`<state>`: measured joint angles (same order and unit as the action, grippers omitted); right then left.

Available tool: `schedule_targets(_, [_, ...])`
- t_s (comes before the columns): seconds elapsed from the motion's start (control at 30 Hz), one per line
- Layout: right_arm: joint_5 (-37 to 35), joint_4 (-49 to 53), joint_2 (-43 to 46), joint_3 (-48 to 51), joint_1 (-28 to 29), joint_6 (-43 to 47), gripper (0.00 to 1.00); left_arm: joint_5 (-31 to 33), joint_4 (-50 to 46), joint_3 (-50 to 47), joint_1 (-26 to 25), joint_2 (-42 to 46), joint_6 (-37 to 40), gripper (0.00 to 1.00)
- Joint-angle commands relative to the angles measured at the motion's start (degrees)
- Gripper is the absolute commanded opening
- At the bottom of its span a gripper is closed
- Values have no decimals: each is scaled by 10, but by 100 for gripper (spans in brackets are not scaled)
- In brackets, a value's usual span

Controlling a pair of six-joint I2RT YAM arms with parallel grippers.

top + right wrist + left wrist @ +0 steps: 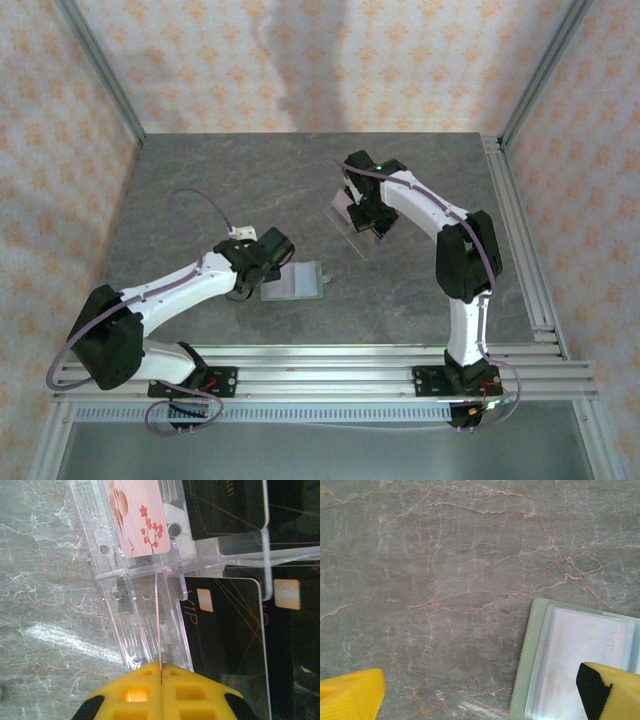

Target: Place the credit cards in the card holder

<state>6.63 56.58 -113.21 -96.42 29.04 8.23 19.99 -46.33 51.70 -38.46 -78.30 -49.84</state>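
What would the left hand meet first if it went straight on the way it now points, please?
Most likely the open card holder: one finger of the open left hand hangs over its clear pocket, the other over bare table. Height above them is hard to judge.

Left gripper spread wide, right gripper pinched shut
The left arm runs from its base at the near left toward the middle, its elbow low and its wrist turned downward, and its yellow fingers stand far apart with nothing between them. The right arm rises from its base at the near right, folds at the elbow and stretches left and far, its wrist bent down. Its yellow pads are pressed together on a credit card, which shows edge-on as a thin line running from the seam
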Motion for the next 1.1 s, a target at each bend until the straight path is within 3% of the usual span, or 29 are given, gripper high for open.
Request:
schedule_targets(0.0, [4,25,48,-23,-1,1,0,18,-29,14,6,-9,5,100])
schedule_targets(0.17, [32,29,86,-22,-1,-19,0,16,-29,14,6,-22,15,100])
schedule_targets(0.3, [102,-17,140,22,3,-64,0,4,-22,12,6,-40,35,100])
schedule_targets(0.53, [242,-254,248,232,47,-228,0,-37,15,5,5,-73,63,100])
schedule_targets(0.77, [252,-479,295,410,84,-379,0,-42,42,-11,3,-78,68,100])
schedule_targets(1.07, [268,-610,264,491,101,-454,0,-31,56,-20,3,-107,69,100])
